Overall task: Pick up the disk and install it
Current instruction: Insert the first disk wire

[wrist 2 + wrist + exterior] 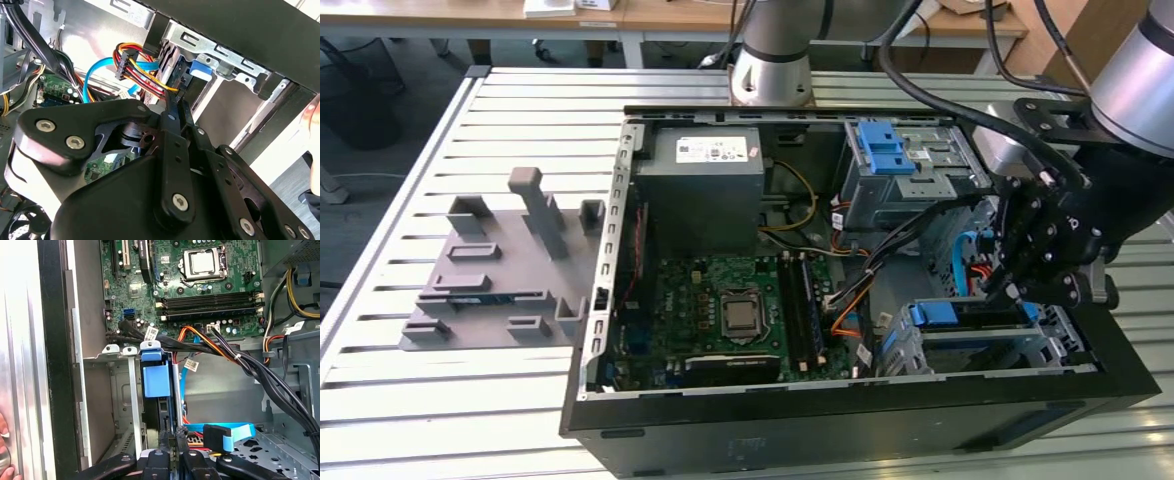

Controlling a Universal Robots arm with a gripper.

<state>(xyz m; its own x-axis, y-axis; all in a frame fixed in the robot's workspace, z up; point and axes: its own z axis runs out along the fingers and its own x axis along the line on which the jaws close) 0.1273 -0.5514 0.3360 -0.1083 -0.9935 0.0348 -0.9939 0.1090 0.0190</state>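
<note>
The disk (971, 322) stands on edge in the drive cage (1061, 350) at the near corner of the open computer case, on the exterior view's right. Its blue plastic frame tab (152, 375) (200, 67) sticks out of the cage slot, and the drive's dark edge runs on behind it. My gripper (1007, 290) hangs just above that cage. In both wrist views the two thin black fingers lie together, so the gripper (171, 442) (178, 100) is shut, with its tips at the disk's edge behind the blue tab. I cannot tell whether they press on it.
A second drive cage with a blue latch (891, 150) sits at the case's far corner. The grey power supply (707, 170), the motherboard (734, 310) and cable bundles (260, 375) are inside the case. A grey fixture (494, 270) lies on the slatted table. A person's hand (4, 460) is beside the case.
</note>
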